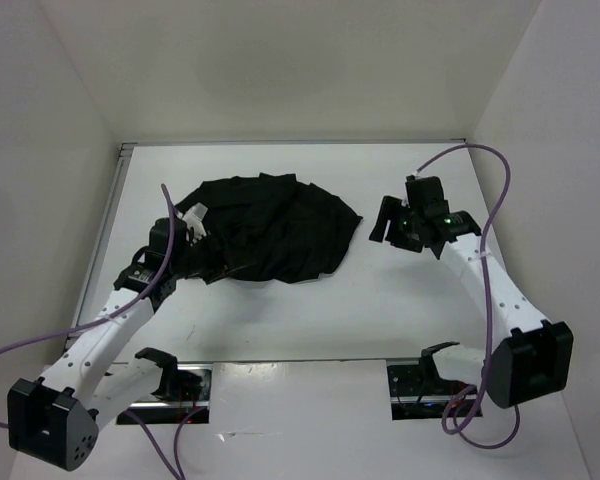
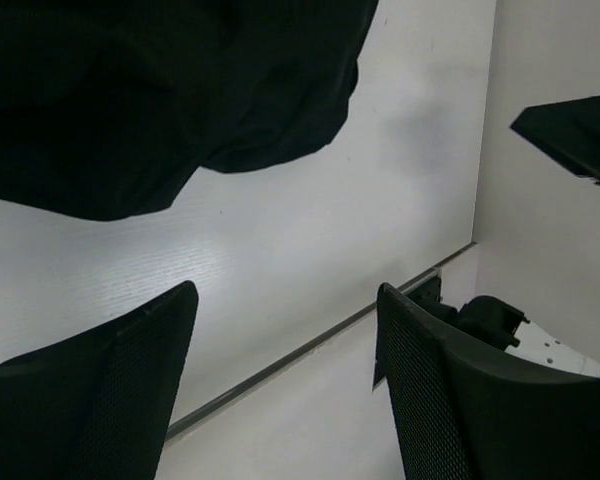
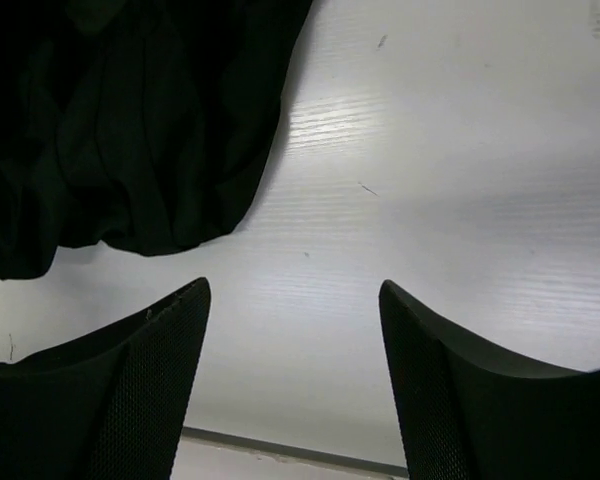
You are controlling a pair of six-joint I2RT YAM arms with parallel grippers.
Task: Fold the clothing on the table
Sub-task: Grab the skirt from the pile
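Lying bunched, skirt — left claw spread at its edge, right claw spread over table.

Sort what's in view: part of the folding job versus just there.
Job: black skirt, crumpled; table; left pincer and right pincer, both open and empty.
Just there: purple cables; white walls.

One skirt, one table, two grippers.
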